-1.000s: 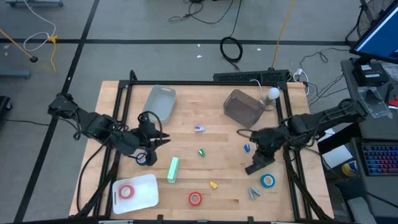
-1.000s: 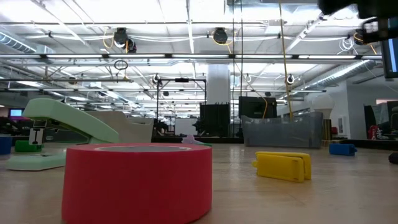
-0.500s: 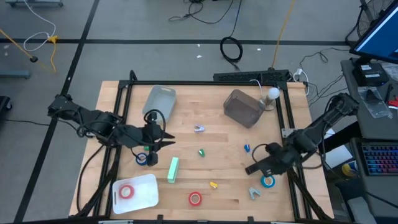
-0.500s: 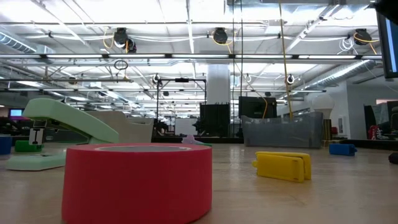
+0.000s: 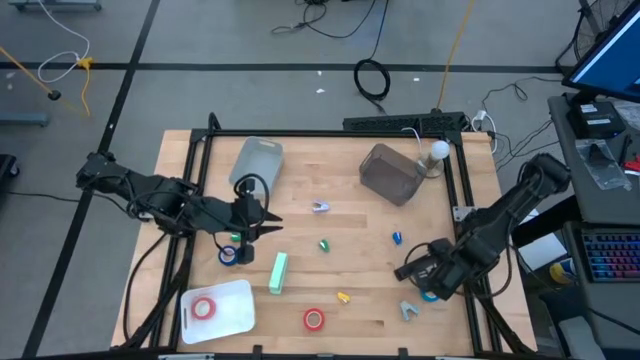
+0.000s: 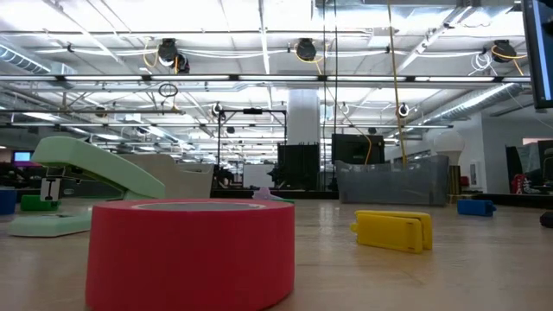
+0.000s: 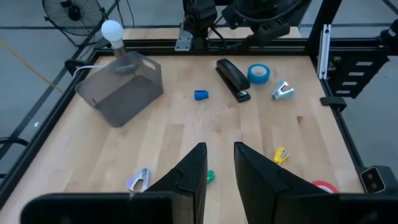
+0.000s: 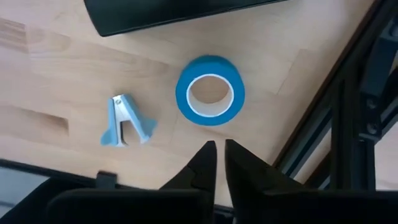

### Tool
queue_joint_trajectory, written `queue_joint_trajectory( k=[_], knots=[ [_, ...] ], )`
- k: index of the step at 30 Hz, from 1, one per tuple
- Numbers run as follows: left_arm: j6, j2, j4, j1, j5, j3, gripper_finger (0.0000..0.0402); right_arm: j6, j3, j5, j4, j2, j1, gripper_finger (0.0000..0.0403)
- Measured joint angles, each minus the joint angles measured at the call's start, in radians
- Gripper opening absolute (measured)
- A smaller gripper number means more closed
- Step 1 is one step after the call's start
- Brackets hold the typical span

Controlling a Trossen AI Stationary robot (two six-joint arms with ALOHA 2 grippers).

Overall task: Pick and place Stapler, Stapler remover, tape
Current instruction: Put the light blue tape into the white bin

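In the high view my left gripper hovers open by a narrow gap above the wood, just beyond a blue tape roll and the green stapler. My right gripper is shut and points down above the other blue tape roll, touching nothing. That roll lies flat beside a pale blue staple remover and the black stapler. One red roll lies on a white tray. Another red roll lies flat near the table's near edge.
A yellow remover, a green piece, a blue piece and a purple remover lie scattered mid-table. A clear bin and a grey bin stand toward the far edge. Black frame rails run close beside the right gripper.
My right gripper has moved from above the black stapler toward the table's near right corner and now stands over the blue roll; the stapler has stayed where it was. My left gripper has shifted a little toward the table's right.
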Motion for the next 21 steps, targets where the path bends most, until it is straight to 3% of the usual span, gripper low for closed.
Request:
queue_joint_trajectory(
  k=[10,15,21],
  knots=[
    [0.023,0.000,-0.007,0.000,0.000,0.000,0.0085,0.003,0.000,-0.001,-0.001,0.052,-0.001,0.0118],
    [0.024,0.000,-0.019,0.000,0.001,0.000,0.0085,0.080,-0.058,-0.010,0.069,0.057,-0.001,0.0144],
    [0.017,0.000,-0.027,0.000,0.011,0.000,0.0085,0.169,-0.198,-0.128,0.237,0.058,-0.001,0.0161]
  ],
)
